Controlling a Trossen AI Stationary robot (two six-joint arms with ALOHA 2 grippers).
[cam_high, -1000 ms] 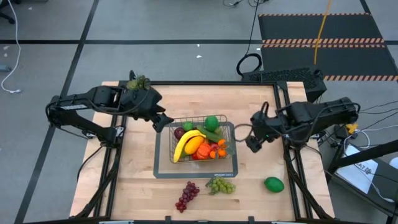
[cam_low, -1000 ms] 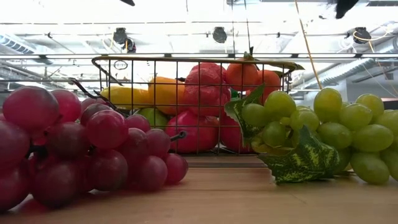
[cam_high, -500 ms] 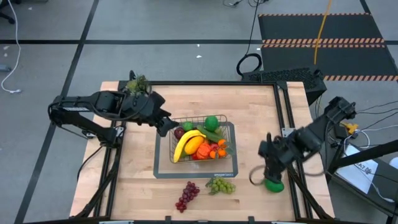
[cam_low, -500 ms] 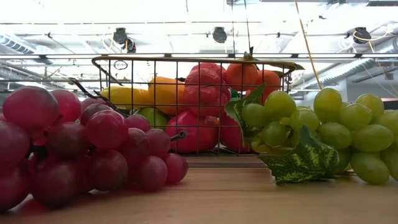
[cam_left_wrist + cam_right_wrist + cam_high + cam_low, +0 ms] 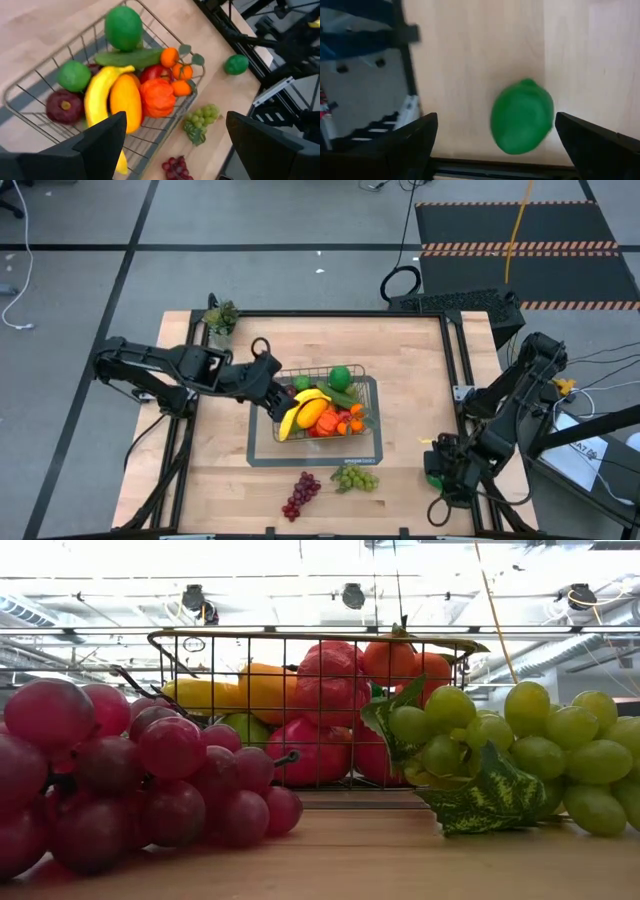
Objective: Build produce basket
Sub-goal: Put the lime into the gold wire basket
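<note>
Left gripper point(image 5: 281, 397) spread wide, holding nothing, at the left edge of the wire basket point(image 5: 362, 370), which sits mid-table loaded with banana point(image 5: 300, 409), cucumber point(image 5: 341, 396), oranges point(image 5: 350, 420). Red grapes point(image 5: 300, 495) and green grapes point(image 5: 355, 478) lie on the table just in front of it. Right gripper point(image 5: 440, 480) spread wide over the green lime point(image 5: 522, 116) near the table's right edge, not touching.

I count one wire basket point(image 5: 367, 423), one banana point(image 5: 298, 411), two grape bunches, red point(image 5: 301, 495) and green point(image 5: 354, 478), and one loose green fruit point(image 5: 522, 116) under my right gripper point(image 5: 447, 480).
</note>
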